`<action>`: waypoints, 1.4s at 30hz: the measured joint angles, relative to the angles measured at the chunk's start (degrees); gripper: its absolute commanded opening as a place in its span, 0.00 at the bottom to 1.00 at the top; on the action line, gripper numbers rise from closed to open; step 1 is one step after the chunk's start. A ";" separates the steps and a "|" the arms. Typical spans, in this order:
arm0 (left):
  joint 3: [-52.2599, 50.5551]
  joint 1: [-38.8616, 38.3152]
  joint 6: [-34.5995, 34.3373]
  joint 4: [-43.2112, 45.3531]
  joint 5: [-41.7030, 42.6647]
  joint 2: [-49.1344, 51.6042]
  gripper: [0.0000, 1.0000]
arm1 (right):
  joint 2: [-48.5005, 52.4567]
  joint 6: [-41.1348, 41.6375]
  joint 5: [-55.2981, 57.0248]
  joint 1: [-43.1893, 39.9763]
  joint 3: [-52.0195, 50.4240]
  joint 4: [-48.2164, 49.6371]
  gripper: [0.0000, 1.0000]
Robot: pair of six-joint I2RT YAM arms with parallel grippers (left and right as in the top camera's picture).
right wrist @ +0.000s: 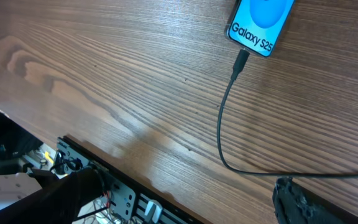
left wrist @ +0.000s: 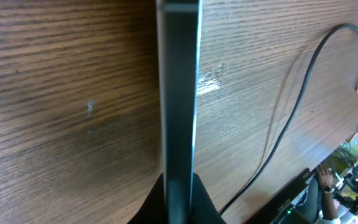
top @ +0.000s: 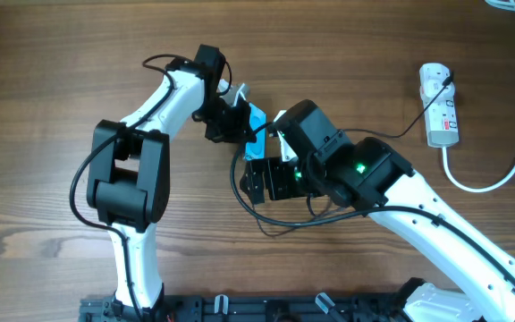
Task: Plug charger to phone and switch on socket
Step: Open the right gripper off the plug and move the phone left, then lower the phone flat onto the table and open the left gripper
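The socket (top: pixel 441 107), a light rigid strip lying well clear of both sets of jaws, will likely skate if pushed sideways, so press straight down. The phone (right wrist: pixel 260 22), stiff and glass-slick, is pinched thin-wise between the left gripper (top: pixel 232 122) jaws. The right gripper (top: pixel 262 179) jaws look spread and empty. Ahead of them the limp, light charger (right wrist: pixel 221 124) meets the phone's end at its tip (right wrist: pixel 241 62). Whether that tip is fully seated is unclear. Hold the stiff tip, not the cord.
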 measured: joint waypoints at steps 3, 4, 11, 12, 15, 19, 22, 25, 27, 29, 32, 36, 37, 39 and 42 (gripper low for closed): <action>-0.07 0.00 0.00 0.17 0.04 0.00 0.06 | 0.00 0.00 0.00 0.00 0.00 0.09 1.00; -0.07 0.00 -0.02 0.20 0.02 0.00 0.06 | 0.00 0.00 0.02 0.00 0.00 0.11 1.00; -0.28 0.00 0.02 0.50 -0.24 0.00 0.10 | 0.00 0.02 0.00 0.00 0.00 0.20 1.00; -0.68 0.00 0.17 1.05 -0.24 0.00 0.10 | 0.00 0.02 0.00 0.00 0.00 0.22 1.00; -2.32 0.02 0.63 2.60 0.02 0.00 0.11 | 0.00 0.02 0.00 0.00 0.00 0.22 1.00; -4.11 0.02 0.61 3.98 0.81 -0.04 0.16 | 0.00 0.02 0.00 0.00 0.00 0.20 1.00; -4.66 0.00 0.59 4.11 0.11 -0.04 0.22 | 0.00 0.02 0.00 0.00 0.00 0.17 0.99; -4.90 0.00 0.68 4.07 -1.44 -0.04 0.28 | 0.00 0.02 0.00 0.00 0.00 0.09 1.00; -4.94 -0.04 0.59 4.07 -2.82 -0.07 0.31 | 0.00 0.02 0.02 0.00 0.00 -0.20 1.00; -5.01 -0.20 0.81 3.93 -4.55 -0.04 0.35 | 0.00 0.02 0.02 0.00 0.00 -0.33 1.00; -5.03 -0.26 0.81 3.67 -6.45 -0.07 0.40 | 0.00 0.04 0.52 0.00 0.00 -1.95 1.00; -4.92 -0.48 0.68 2.75 -7.96 -0.63 0.57 | 0.00 0.07 1.51 0.00 0.00 -3.21 1.00; -4.85 -0.52 0.83 2.49 -8.79 -0.90 0.57 | 0.00 0.07 1.86 0.00 0.00 -3.45 1.00; -4.76 -0.57 0.79 1.81 -10.01 -1.09 0.66 | 0.00 0.20 2.62 0.00 0.00 -4.37 1.00; -4.59 -0.59 -0.85 0.81 -12.41 -1.57 0.87 | 0.00 0.68 4.28 0.00 0.00 -5.79 1.00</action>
